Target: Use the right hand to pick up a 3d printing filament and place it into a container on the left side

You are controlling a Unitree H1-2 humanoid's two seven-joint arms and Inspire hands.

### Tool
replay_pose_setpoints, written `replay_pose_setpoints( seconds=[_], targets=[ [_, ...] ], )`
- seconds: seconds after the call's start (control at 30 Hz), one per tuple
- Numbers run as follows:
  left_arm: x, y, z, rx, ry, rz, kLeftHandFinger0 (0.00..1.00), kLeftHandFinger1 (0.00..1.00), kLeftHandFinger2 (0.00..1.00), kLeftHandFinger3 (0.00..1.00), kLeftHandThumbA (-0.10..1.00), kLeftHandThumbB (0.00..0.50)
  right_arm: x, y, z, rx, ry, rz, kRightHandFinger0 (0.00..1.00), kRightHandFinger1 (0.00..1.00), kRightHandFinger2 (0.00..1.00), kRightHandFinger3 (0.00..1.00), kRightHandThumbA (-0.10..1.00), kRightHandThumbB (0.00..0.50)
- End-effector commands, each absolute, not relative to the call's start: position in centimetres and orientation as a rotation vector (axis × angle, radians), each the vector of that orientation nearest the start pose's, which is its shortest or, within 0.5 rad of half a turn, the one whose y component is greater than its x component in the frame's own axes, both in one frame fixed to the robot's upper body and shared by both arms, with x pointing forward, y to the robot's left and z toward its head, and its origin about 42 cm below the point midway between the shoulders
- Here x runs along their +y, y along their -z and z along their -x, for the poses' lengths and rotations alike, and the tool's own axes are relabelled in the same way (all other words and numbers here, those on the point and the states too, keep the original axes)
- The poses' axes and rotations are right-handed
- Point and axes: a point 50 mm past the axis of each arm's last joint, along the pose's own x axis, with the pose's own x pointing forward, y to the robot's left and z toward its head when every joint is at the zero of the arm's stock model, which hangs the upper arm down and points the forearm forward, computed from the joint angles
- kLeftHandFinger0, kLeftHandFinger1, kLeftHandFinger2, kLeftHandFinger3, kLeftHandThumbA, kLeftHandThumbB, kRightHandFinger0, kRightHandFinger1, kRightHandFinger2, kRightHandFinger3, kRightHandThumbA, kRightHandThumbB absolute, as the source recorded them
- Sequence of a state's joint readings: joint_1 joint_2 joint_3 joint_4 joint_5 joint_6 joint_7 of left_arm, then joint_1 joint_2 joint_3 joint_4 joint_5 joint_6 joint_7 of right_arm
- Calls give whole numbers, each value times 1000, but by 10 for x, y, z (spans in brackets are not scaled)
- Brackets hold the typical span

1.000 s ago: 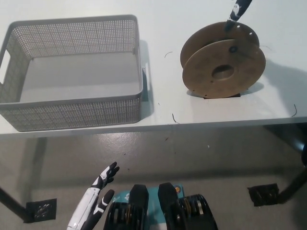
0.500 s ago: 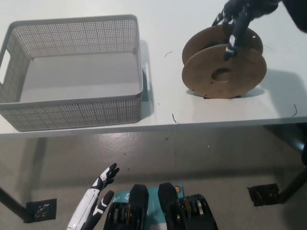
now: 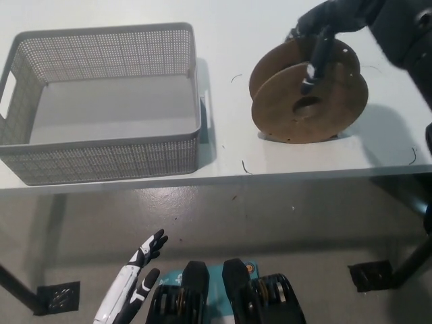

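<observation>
1. The bench (image 3: 223, 20) is a pale surface across the far half of the view, with grey floor showing below its near edge.
2. The container (image 3: 101, 158), a grey perforated basket with nothing in it, sits on the left part of the bench. It is well apart from the spool, so the delivery has not begun.
3. The filament spool (image 3: 297, 111), with 2 brown cardboard flanges, rests on the right part of the bench, standing on edge and tilted. Whether it has left the surface I cannot tell.
4. The right hand (image 3: 324, 30), black, reaches in from the far right and is draped over the spool's top rim, fingers (image 3: 312, 67) curling down across the near flange. It looks to be closing on the spool, though a firm grip is not certain.
5. The left hand (image 3: 138, 273), white, hangs idle below the bench edge at near left, fingers loosely spread and holding nothing.
6. Judged progress: early, at the grasp. Lifting, carrying leftward and releasing into the container all remain.
</observation>
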State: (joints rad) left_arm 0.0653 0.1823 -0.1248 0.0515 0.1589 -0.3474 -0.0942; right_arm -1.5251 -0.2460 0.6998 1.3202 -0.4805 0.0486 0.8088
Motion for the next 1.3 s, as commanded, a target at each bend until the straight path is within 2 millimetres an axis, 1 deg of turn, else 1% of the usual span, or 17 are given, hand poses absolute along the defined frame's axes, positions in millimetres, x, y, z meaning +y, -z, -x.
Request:
replay_pose_setpoints(
  seconds=[0.0, 0.07, 0.1, 0.13, 0.17, 0.23, 0.3, 0.33, 0.4, 0.5, 0.7, 0.87, 0.97, 1.0, 1.13, 1.23, 1.27],
  targets=[
    [236, -91, -256, -259, 270, -332, 1000, 1000, 1000, 1000, 1000, 478, -154, -325, -592, 358, -635, 1493, 1000, 1000, 1000, 1000, 793, 485],
    [236, -92, -257, -267, 271, -330, 1000, 1000, 1000, 1000, 1000, 469, -148, -307, -591, 289, -529, 1552, 1000, 1000, 1000, 1000, 482, 441],
    [236, -93, -258, -265, 269, -328, 1000, 1000, 1000, 1000, 1000, 474, -149, -302, -590, 241, -494, 1573, 998, 1000, 1000, 1000, 306, 369],
    [237, -93, -259, -267, 270, -329, 1000, 1000, 1000, 1000, 1000, 473, -150, -300, -590, 203, -478, 1571, 683, 779, 830, 929, 22, 270],
    [237, -95, -260, -271, 271, -330, 1000, 1000, 1000, 1000, 1000, 472, -153, -297, -590, 114, -436, 1585, 264, 372, 517, 720, -95, 269],
    [238, -96, -262, -275, 270, -336, 1000, 1000, 1000, 1000, 1000, 472, -158, -293, -590, 17, -377, 1583, 9, 202, 368, 478, -100, 208],
    [238, -98, -263, -275, 267, -339, 1000, 1000, 1000, 1000, 1000, 473, -161, -296, -590, -7, -366, 1534, 62, 326, 616, 486, -100, 178],
    [239, -98, -264, -273, 265, -340, 1000, 1000, 1000, 1000, 1000, 475, -162, -299, -591, -17, -362, 1530, 87, 451, 803, 565, -100, 177],
    [240, -98, -264, -272, 266, -333, 1000, 1000, 1000, 1000, 1000, 475, -167, -303, -592, -50, -340, 1521, 180, 666, 1000, 757, -100, 166],
    [239, -97, -265, -273, 269, -332, 1000, 1000, 1000, 1000, 1000, 468, -174, -307, -593, -77, -315, 1518, 113, 662, 1000, 976, -100, 183],
    [239, -94, -262, -265, 265, -330, 1000, 1000, 1000, 1000, 1000, 470, -184, -325, -597, -105, -266, 1481, 56, 605, 982, 905, -100, 193],
    [239, -93, -259, -257, 264, -326, 1000, 1000, 1000, 1000, 1000, 469, -188, -360, -603, -173, -193, 1350, 44, 577, 986, 942, -100, 191],
    [239, -93, -259, -257, 264, -326, 1000, 1000, 1000, 1000, 1000, 469, -188, -361, -603, -177, -190, 1345, 36, 575, 986, 961, -100, 188],
    [239, -93, -260, -264, 266, -333, 1000, 1000, 1000, 1000, 1000, 453, -190, -383, -606, -198, -158, 1306, 69, 589, 981, 948, -100, 177],
    [240, -93, -262, -268, 265, -338, 1000, 1000, 1000, 1000, 1000, 453, -192, -410, -607, -231, -121, 1243, 0, 438, 877, 867, -100, 188],
    [240, -93, -261, -268, 262, -338, 1000, 1000, 1000, 1000, 1000, 459, -192, -425, -608, -238, -103, 1229, 0, 446, 934, 920, -100, 169],
    [240, -93, -261, -268, 262, -338, 1000, 1000, 1000, 1000, 1000, 454, -192, -425, -608, -238, -103, 1228, 0, 442, 805, 841, -100, 34]
  ],
)
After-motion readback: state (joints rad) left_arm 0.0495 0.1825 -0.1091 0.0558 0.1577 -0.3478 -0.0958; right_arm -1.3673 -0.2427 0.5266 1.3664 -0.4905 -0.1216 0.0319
